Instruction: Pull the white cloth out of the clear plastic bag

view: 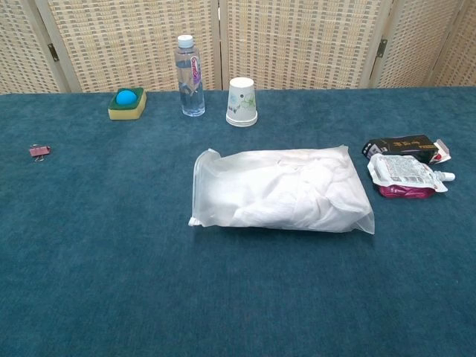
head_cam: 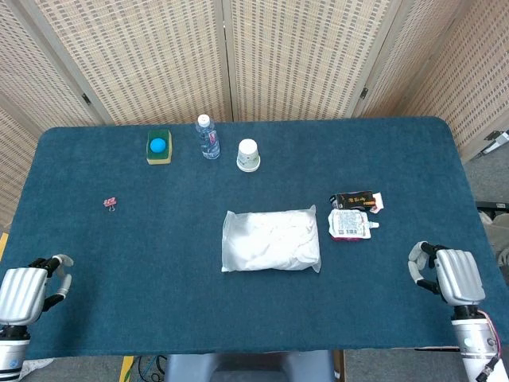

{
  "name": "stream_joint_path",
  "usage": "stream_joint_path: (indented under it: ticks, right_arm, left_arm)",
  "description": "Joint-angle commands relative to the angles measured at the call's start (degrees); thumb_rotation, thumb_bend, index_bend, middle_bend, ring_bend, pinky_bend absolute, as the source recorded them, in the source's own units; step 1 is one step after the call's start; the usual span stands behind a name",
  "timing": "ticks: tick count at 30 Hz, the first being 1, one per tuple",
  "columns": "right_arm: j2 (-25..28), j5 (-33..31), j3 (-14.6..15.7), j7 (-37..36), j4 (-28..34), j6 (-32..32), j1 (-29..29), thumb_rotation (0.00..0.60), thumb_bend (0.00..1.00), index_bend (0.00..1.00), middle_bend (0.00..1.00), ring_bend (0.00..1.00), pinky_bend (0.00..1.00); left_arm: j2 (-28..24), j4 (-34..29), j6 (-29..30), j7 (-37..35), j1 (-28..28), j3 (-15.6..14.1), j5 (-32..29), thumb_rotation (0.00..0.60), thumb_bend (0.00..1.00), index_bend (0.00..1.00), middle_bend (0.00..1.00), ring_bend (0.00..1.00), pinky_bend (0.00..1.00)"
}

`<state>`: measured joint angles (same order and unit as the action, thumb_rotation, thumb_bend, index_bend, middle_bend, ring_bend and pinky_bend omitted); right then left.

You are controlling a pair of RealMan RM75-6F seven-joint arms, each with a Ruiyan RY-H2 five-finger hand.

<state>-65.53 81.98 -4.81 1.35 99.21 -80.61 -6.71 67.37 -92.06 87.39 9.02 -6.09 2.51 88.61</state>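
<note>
Cloth [view: 286, 195] sits folded and bunched inside the bag [head_cam: 271, 240], mid-table, lying flat on the blue felt table [head_cam: 159, 263]. Bag's long axis runs left-right across the table. In the chest view the left short edge looks like a flat band [view: 199, 186], likely the seal or mouth; the right end looks wide and slanted. Can't confirm which end opens from these pictures.

Both hands are at the near table edge, well apart from the bag, which lies ahead of and between them. Left hand [head_cam: 28, 290] at the near-left corner: holds nothing, fingers look loosely curled with the thumb sticking out. Right hand [head_cam: 447, 274] at the near-right edge: also holding nothing, fingers partly curled. Exact spread is hard to read from the head view; neither hand shows in the chest view.

Right hand looks a bit nearer to the bag than the left. Pouch [head_cam: 351, 224] and a dark box [head_cam: 354, 199] lie just beside the bag's right end, so the right hand's approach is tighter; left side is open.

Looks: bag is clear, glossy, puffed full, wrinkled. Cloth is white, soft, fills nearly all of it. Nothing pulled out yet.

My read: one hand pins the closed end, the other goes in at the mouth along the long axis. Bag will likely slide on felt if unpinned.
</note>
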Motion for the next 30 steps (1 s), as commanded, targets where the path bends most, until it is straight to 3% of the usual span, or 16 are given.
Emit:
stream_joint_path:
  ticks: [1, 2, 4, 5, 7, 9, 13, 22, 30]
  right_arm:
    - [-0.2, 0.2, 0.26, 0.64, 0.13, 0.21, -0.11, 0.6, 0.37, 0.6, 0.56, 0.62, 0.76]
    - [-0.03, -0.08, 0.52, 1.05, 0.42, 0.85, -0.21, 0.6, 0.32, 0.57, 0.53, 0.61, 0.76]
    - [1.77, -1.92, 1.6, 2.24, 2.33, 4.44, -0.8, 0.6, 0.16, 0.35, 0.42, 0.51, 0.71]
    - [3.2, -3.17, 1.92, 3.77, 3.76, 6.61, -1.47, 0.6, 0.06, 0.18, 0.32, 0.4, 0.63]
    - [4.6, -5.27, 1.98, 5.79, 5.9, 9.15, -2.44, 0.6, 0.0, 0.01, 0.14, 0.23, 0.47]
    - [5.23, -7.06, 1.67, 6.64, 7.61, 10.55, -3.11, 0.6, 0.0, 0.0, 0.04, 0.1, 0.36]
    - [4.78, -11.31, -0.19, 9.13, 10.45, 14.39, -6.32, 0.6, 0.0, 0.0, 0.0, 0.0, 0.25]
    - [-2.39, -21.48, -5.5, 17.05, 10.7, 22.1, -16.95, 0.6, 0.0, 0.0, 0.0, 0.0, 0.2]
    - [-8.78, -30.34, -6.84, 24.36, 7.54, 26.22, -25.62, 0.6, 0.0, 0.0, 0.0, 0.0, 0.2]
  left_arm:
    - [0.17, -0.1, -0.19, 0.28, -0.15, -0.12, 0.27, 0.6, 0.44, 0.38, 0.58, 0.54, 0.79]
    - [0.26, -0.31, -0.35, 0.41, -0.25, -0.12, 0.25, 0.6, 0.44, 0.36, 0.57, 0.53, 0.79]
    - [0.24, -0.65, -0.64, 0.6, -0.38, -0.06, 0.07, 0.6, 0.44, 0.28, 0.57, 0.53, 0.79]
    - [0.23, -0.83, -0.74, 0.62, -0.46, 0.0, -0.02, 0.6, 0.44, 0.25, 0.57, 0.53, 0.79]
    - [0.26, -0.86, -0.74, 0.78, -0.51, 0.07, -0.05, 0.6, 0.44, 0.2, 0.59, 0.53, 0.79]
    - [0.32, -0.78, -0.52, 0.8, -0.43, 0.05, 0.06, 0.6, 0.44, 0.19, 0.6, 0.53, 0.79]
    - [0.46, -0.4, -0.06, 0.04, -0.02, -0.23, 0.18, 0.6, 0.44, 0.19, 0.6, 0.53, 0.79]
    - [1.58, 0.2, -0.67, 0.22, -0.1, -0.83, 0.5, 0.6, 0.44, 0.2, 0.62, 0.53, 0.79]
    - [1.92, -0.18, -0.76, 0.28, 0.03, -0.7, -0.12, 0.6, 0.44, 0.2, 0.65, 0.55, 0.79]
